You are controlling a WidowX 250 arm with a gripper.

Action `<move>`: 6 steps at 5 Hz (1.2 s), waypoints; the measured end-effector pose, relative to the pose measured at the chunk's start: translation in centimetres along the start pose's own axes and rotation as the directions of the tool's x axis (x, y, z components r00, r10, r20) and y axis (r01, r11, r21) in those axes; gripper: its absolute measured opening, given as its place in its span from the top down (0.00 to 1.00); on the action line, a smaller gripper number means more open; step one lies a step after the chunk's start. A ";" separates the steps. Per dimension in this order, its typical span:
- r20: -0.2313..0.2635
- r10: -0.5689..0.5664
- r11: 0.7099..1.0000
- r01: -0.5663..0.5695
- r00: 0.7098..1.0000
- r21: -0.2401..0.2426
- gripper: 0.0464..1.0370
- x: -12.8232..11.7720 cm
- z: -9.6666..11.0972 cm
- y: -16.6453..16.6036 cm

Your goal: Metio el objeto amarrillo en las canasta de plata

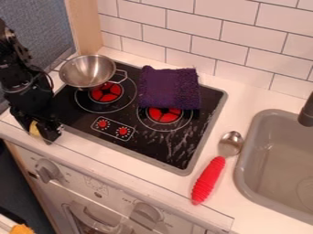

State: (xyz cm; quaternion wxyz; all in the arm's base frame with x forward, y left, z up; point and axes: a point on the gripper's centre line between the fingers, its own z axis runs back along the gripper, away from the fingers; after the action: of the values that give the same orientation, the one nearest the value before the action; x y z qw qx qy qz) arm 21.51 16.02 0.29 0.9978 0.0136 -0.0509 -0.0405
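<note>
My black gripper (47,133) hangs over the counter's front left corner, left of the stove's front edge. A yellow object (35,129) shows right against it, on its left side, mostly hidden behind the black parts. Whether the object rests on the counter or is held, I cannot tell. Behind and to the right of the gripper, a round silver metal bowl (87,72) stands upright over the stove's back left burner.
A folded purple cloth (169,88) lies across the back right part of the black stove (142,148). Right of the stove is a spoon with a red ribbed handle (208,179), beside the grey sink (243,178). White tiles rise behind.
</note>
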 end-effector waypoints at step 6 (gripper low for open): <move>0.185 0.076 0.995 -0.064 0.980 -0.072 0.36 8.2 7.7 1.6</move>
State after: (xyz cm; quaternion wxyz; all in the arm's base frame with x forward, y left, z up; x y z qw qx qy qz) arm 28.96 16.81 8.82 0.9893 -0.0248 -0.1436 -0.0082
